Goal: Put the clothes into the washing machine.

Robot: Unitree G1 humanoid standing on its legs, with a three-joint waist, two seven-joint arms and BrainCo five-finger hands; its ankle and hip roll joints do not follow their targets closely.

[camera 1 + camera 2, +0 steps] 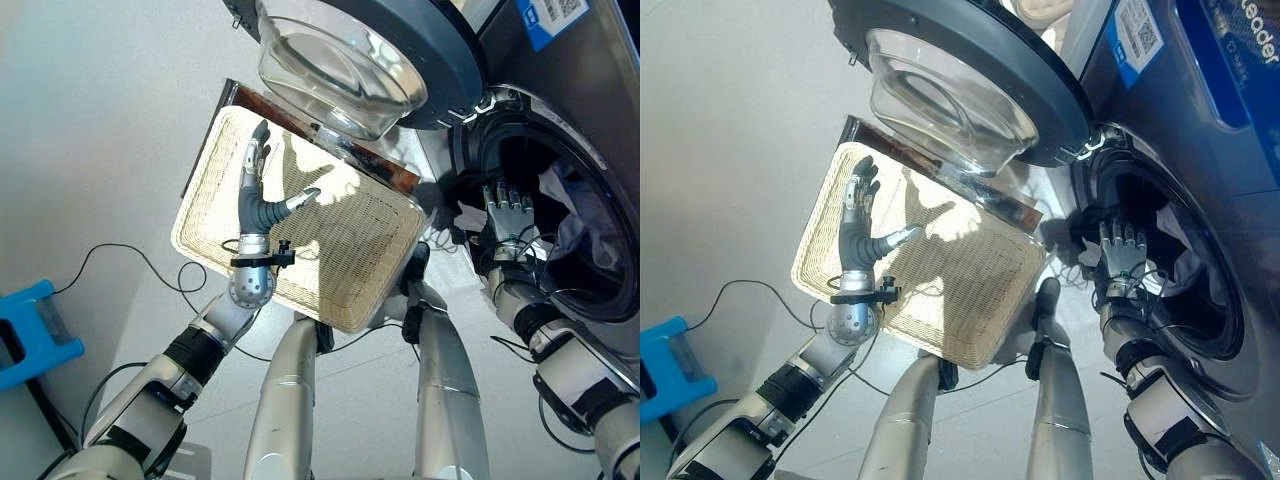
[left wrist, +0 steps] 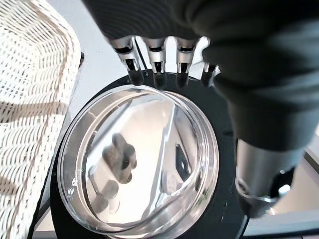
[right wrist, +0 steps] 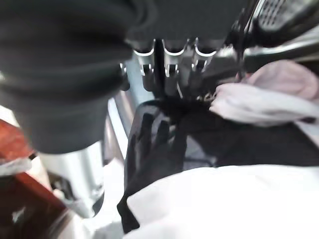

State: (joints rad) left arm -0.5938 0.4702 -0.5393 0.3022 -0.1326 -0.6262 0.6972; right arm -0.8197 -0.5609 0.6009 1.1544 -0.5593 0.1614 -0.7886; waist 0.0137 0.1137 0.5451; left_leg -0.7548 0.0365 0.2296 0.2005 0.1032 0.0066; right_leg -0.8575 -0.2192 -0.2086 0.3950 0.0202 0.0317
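Left hand (image 1: 256,195) hangs flat over the woven basket (image 1: 350,270), fingers straight & spread, w/ its wrist view facing the door's glass bowl (image 2: 139,164). Right hand (image 1: 508,215), fingers straight, reaches into the washing machine (image 1: 590,130) mouth. Right wrist view shows clothes (image 3: 259,104) inside the drum: white, pink & dark cloth past the fingertips.

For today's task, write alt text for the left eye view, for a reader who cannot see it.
An open left hand hovers over an empty wicker basket on a brown stand. An open right hand reaches at the washer drum, where clothes lie. The washer's glass door hangs open above the basket.
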